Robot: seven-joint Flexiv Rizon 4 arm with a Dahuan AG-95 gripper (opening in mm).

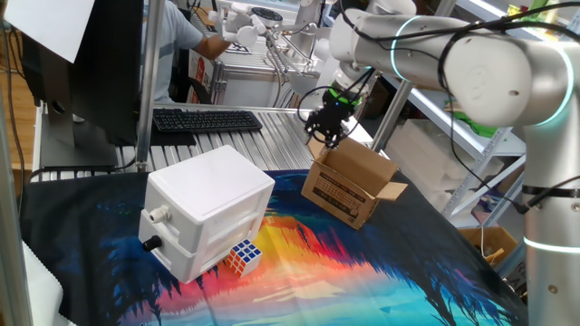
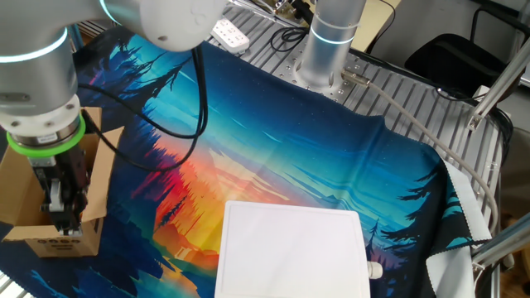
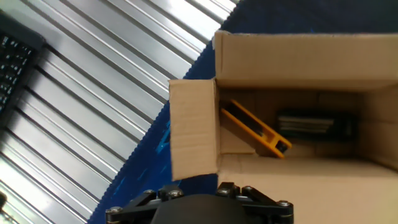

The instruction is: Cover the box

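Gripper [image 1: 328, 134] points straight down over the box [image 1: 349, 186], sitting right at the box's far top edge in one fixed view. Wrist is vertical, and the white arm [image 1: 471, 68] arcs in from the right of the frame above the box. In the other fixed view the gripper [image 2: 63, 211] hangs over the box [image 2: 50, 186] near its printed front wall, fingers low at the opening. Whether they touch cardboard, can't tell. Jaw state: can't tell. The fingertips are dark and blurred in both fixed views and show only at the bottom edge of the hand view. Nothing visibly held.

Box stands upright on the colourful cloth [image 1: 362, 272], to the right of the white plastic box [image 1: 207, 208] and well apart from it. Top is open and uncovered. One flap [image 1: 391, 190] splays outward on the right side; printed text faces the camera. Hand view looks down into the box [image 3: 298, 56]: a yellow strip-like item [image 3: 255, 129] and a dark object [image 3: 305, 124] lie inside, and a side flap [image 3: 194, 127] stands out to the left of the opening.

Rubik's cube [image 1: 243, 256] sits against the white plastic box's front, on the side toward the cardboard box.
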